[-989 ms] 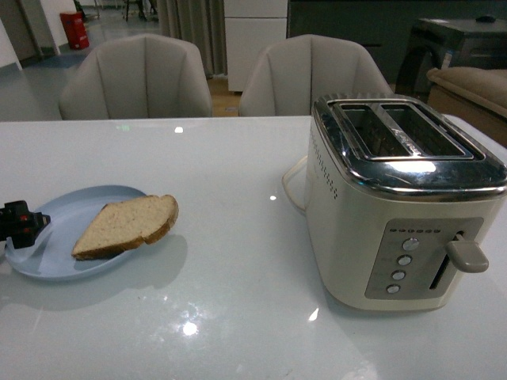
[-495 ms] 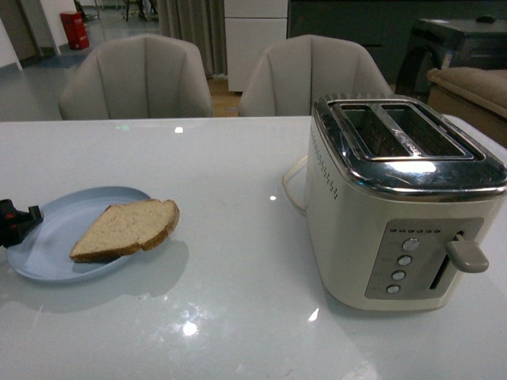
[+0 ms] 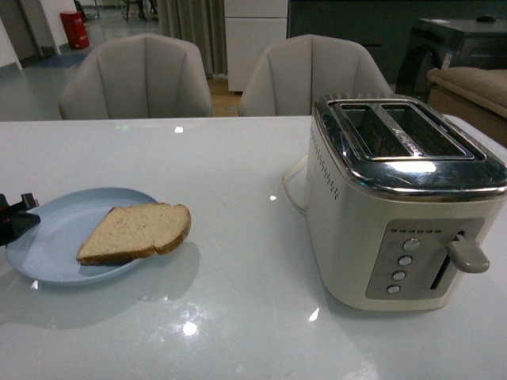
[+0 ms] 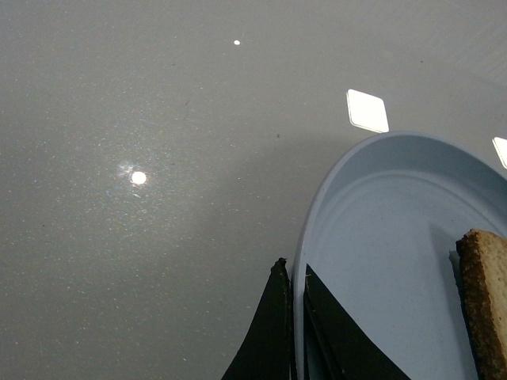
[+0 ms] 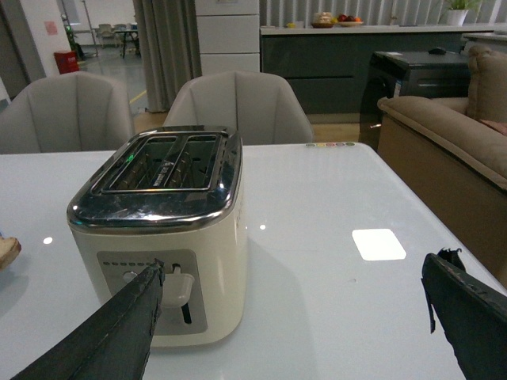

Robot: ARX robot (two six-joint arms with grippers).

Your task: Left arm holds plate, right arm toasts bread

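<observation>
front view: glossy white table (image 3: 238,174), chairs (image 3: 139,79) behind; left fingers (image 4: 265,340) pinch plate (image 3: 55,233), right fingers (image 5: 103,340) spread empty.

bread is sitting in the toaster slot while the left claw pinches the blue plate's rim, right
No. The bread lies on the plate, not in the toaster; the front view shows both slots empty. The left claw does pinch the plate's rim.

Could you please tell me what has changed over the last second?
The plate, gripped at its rim by the left gripper, has shifted slightly right towards the toaster, carrying the bread along. The toaster, its raised lever and the chairs stayed put.
</observation>
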